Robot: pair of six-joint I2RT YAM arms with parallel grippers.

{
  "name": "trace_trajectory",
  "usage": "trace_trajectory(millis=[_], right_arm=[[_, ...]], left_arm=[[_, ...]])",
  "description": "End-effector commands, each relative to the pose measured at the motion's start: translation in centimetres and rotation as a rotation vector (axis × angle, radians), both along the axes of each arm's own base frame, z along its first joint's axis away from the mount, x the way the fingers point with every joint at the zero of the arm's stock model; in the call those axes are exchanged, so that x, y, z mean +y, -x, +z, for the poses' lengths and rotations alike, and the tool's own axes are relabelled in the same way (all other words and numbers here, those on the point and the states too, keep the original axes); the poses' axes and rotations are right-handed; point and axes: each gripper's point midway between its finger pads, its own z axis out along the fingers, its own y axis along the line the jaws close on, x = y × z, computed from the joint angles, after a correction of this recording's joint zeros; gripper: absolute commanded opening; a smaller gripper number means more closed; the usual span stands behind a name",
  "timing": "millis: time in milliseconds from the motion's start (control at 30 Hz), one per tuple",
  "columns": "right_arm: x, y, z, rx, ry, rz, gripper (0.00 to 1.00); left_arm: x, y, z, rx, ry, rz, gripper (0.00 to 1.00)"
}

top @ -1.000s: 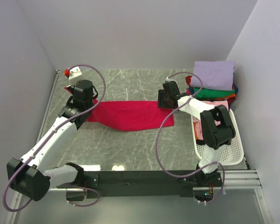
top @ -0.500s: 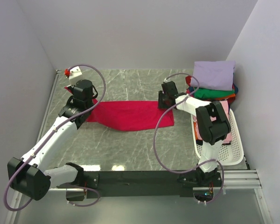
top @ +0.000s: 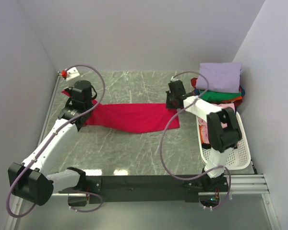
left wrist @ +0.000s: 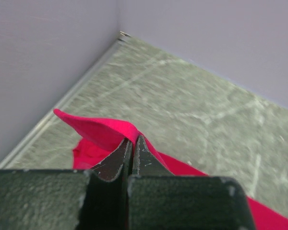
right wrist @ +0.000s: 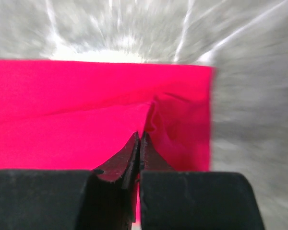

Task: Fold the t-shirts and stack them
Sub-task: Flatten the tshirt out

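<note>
A crimson t-shirt (top: 129,119) lies as a long folded strip across the middle of the table. My left gripper (top: 73,96) is shut on its left end, and a lifted flap of the red cloth (left wrist: 98,132) is pinched between the tips (left wrist: 131,140). My right gripper (top: 172,105) is shut on the strip's right end, where the fabric (right wrist: 177,120) puckers into a ridge at the tips (right wrist: 140,136). Folded t-shirts are piled at the back right, a lavender one (top: 220,75) on top, with green (top: 216,95), orange and blue below.
A white perforated basket (top: 240,153) stands at the right edge with pink cloth (top: 205,132) in it. A small white and red fitting (top: 67,73) is part of my left arm. Walls close off the left, back and right.
My right gripper has closed on the right end of the crimson shirt. My left gripper has shifted slightly left and back with the shirt's left end.
</note>
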Motion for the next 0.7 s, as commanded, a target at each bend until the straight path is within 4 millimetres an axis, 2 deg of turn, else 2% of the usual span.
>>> trace_trajectory(millis=[0, 67, 100, 167, 200, 267, 300, 367, 400, 467, 500, 567, 600, 667], right_arm=[[-2.6, -2.1, 12.7, -0.288, 0.01, -0.067, 0.0], [-4.0, -1.7, 16.1, -0.367, 0.042, -0.1, 0.0], [-4.5, -1.1, 19.2, -0.431, 0.033, -0.11, 0.0], [-5.7, -0.3, 22.1, -0.498, 0.06, -0.134, 0.0], [-6.4, 0.7, 24.6, -0.553, 0.051, -0.146, 0.0], [-7.3, 1.8, 26.9, -0.608, 0.068, -0.152, 0.0], [-7.8, 3.1, 29.0, -0.657, 0.054, -0.153, 0.0], [-7.8, 4.7, 30.6, -0.697, 0.038, -0.112, 0.0], [-8.1, 6.4, 32.7, -0.754, 0.01, -0.1, 0.0], [-8.2, 8.5, 34.4, -0.806, -0.016, -0.066, 0.0], [-8.4, 10.5, 35.7, -0.846, -0.042, -0.046, 0.0], [-8.9, 12.6, 36.7, -0.877, -0.057, -0.033, 0.0], [-9.2, 14.4, 38.1, -0.923, -0.083, -0.021, 0.0], [-9.6, 16.1, 39.1, -0.957, -0.101, -0.017, 0.0]], left_arm=[[3.7, 0.4, 4.6, -0.104, 0.003, 0.122, 0.0], [4.9, 0.9, 6.7, -0.161, 0.026, 0.14, 0.0], [5.9, 1.5, 8.2, -0.207, 0.036, 0.157, 0.0], [6.3, 2.2, 10.5, -0.266, 0.045, 0.149, 0.0], [6.5, 2.8, 11.6, -0.291, 0.041, 0.146, 0.0], [6.6, 3.5, 14.0, -0.344, 0.042, 0.137, 0.01], [6.7, 4.0, 15.0, -0.36, 0.035, 0.13, 0.0], [6.2, 4.7, 17.0, -0.398, 0.042, 0.083, 0.0], [6.1, 5.7, 18.2, -0.432, 0.054, 0.065, 0.0], [5.7, 7.0, 19.8, -0.476, 0.07, 0.023, 0.01], [5.4, 8.1, 20.9, -0.514, 0.083, -0.017, 0.01], [5.0, 9.3, 22.2, -0.531, 0.092, -0.055, 0.01], [4.7, 10.0, 22.9, -0.549, 0.1, -0.083, 0.01], [4.4, 10.9, 24.0, -0.577, 0.108, -0.114, 0.01]])
